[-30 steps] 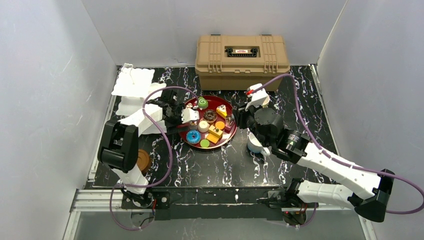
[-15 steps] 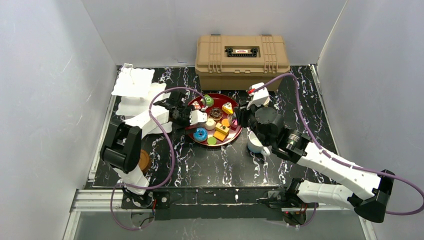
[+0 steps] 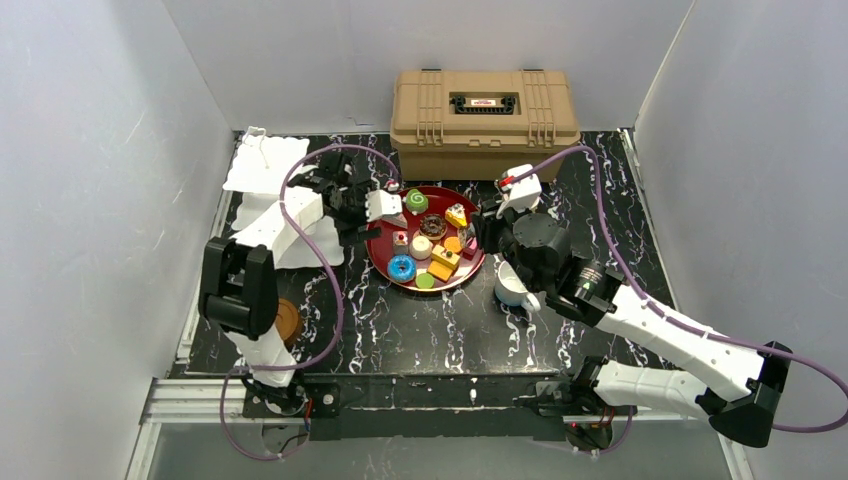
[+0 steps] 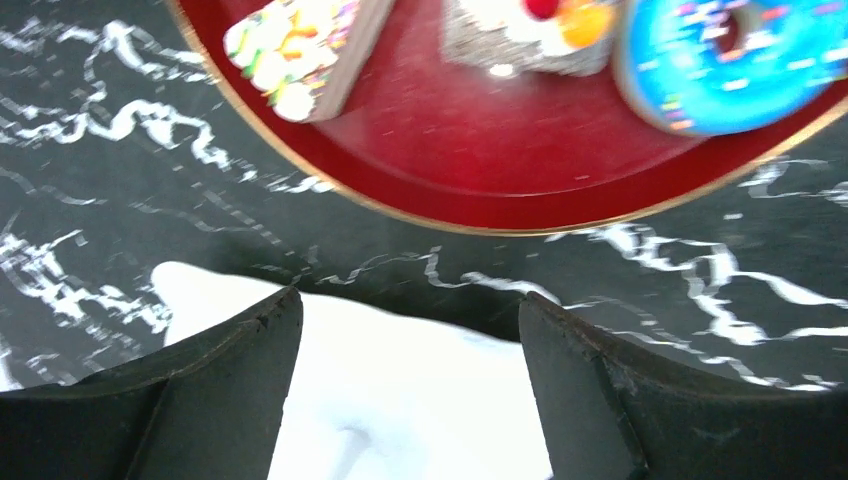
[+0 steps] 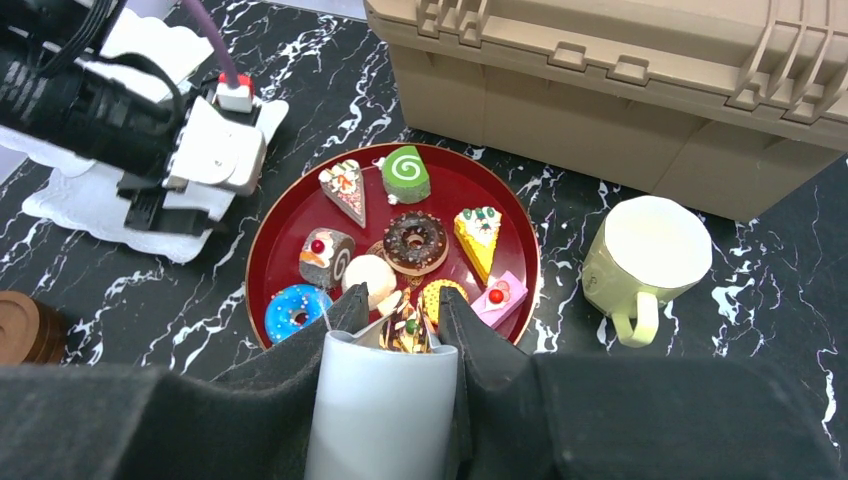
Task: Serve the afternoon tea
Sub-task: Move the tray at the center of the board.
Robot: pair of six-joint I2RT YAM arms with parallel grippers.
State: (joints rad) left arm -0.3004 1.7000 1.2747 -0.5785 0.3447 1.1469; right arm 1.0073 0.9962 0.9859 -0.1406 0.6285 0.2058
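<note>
Toy pastries, among them a green roll [image 3: 417,200] and a blue donut [image 3: 402,267], lie on the dark red tray [image 3: 385,240]. The white wavy-edged stand [image 3: 268,160] is at the back left. My left gripper [image 3: 352,228] is open and empty, just left of the tray, over the stand's edge [image 4: 400,400]. My right gripper [image 5: 402,295] is shut on a white cylindrical thing, fingers down its sides, right of the tray [image 3: 512,292]. The cream-yellow mug [image 5: 650,250] stands right of the tray. A brown coaster [image 3: 287,322] lies at the front left.
The tan plastic case [image 3: 485,110] stands closed at the back, close behind the tray. Grey walls enclose the table on the left, right and back. My left arm's purple cable loops over the table left of the tray.
The tray slid a little to the right with my left gripper at its left rim. My left gripper then rose and moved toward the back, by the stand's edge. My right arm barely shifted.
</note>
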